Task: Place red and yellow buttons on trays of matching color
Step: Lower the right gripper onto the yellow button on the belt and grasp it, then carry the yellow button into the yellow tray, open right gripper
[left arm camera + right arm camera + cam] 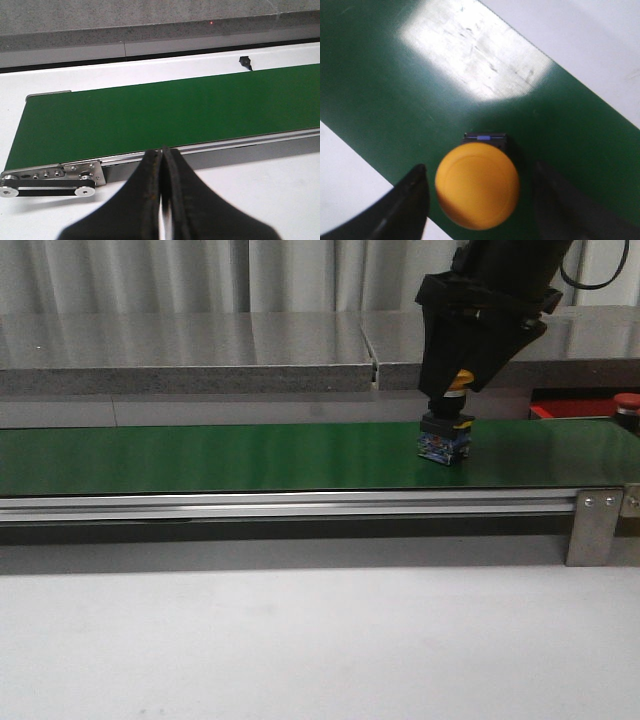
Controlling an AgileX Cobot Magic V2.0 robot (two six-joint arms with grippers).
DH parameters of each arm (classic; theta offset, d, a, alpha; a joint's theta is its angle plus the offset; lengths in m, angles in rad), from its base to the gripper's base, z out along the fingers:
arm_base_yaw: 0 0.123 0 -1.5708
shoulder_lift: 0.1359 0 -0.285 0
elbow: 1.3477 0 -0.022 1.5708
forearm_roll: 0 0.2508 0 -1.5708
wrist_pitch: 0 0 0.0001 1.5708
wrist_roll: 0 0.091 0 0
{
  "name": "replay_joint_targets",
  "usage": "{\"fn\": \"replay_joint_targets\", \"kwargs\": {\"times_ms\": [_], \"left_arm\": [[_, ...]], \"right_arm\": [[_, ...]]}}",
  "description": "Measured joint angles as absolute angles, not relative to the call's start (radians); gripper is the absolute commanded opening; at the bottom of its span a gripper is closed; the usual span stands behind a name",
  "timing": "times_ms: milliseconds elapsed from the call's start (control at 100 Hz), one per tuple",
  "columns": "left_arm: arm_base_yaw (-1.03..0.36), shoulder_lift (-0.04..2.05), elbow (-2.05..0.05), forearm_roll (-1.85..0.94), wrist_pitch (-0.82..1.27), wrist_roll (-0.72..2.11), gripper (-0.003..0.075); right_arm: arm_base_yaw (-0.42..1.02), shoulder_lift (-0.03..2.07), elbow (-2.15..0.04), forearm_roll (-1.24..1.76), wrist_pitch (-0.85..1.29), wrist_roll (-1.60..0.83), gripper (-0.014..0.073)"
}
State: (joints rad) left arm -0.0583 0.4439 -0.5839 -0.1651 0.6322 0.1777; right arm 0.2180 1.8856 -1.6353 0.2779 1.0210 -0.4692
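Right gripper [479, 200] open astride round yellow-capped push button [477, 192] upright on long green belt [220, 455], left gripper [163, 200] fingers pressed closed, empty

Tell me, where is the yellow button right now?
The yellow button stands on the green belt, toward the right in the front view, directly under the right gripper, whose open fingers flank its cap.

Far: pale pleated curtain [200, 275] | middle: grey speckled stone ledge [180, 365] | near: white tabletop [300, 640], evenly lit

Front view looks low across the green belt [200, 460]; both wrist views look down on it, the right closest.
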Motion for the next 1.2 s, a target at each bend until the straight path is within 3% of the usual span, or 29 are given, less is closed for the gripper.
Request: {"fn": "replay_joint_targets", "kwargs": {"times_ms": [90,180,440,930,1200], "left_arm": [[-0.058,0.444,-0.584,-0.165,0.632,0.178,-0.0019],[-0.058,0.444,-0.584,-0.165,0.632,0.178,-0.0019],[-0.058,0.444,-0.584,-0.165,0.632,0.178,-0.0019],[-0.058,0.444,-0.584,-0.165,0.632,0.178,-0.0019],[-0.058,0.444,-0.584,-0.165,0.632,0.178,-0.0019]], "right_arm": [[0.218,1.886,-1.635,0.278,1.020,-0.469,0.0206],[0.218,1.886,-1.637,0.278,1.018,-0.469,0.0171],[0.218,1.868,-1.634,0.278,1.035,-0.412,0.0171],[0.211,1.624,-1.448,0.143,0.996,-0.197,0.0171],[0.060,1.493,-1.324,0.128,0.982,-0.158,0.0171]]}}
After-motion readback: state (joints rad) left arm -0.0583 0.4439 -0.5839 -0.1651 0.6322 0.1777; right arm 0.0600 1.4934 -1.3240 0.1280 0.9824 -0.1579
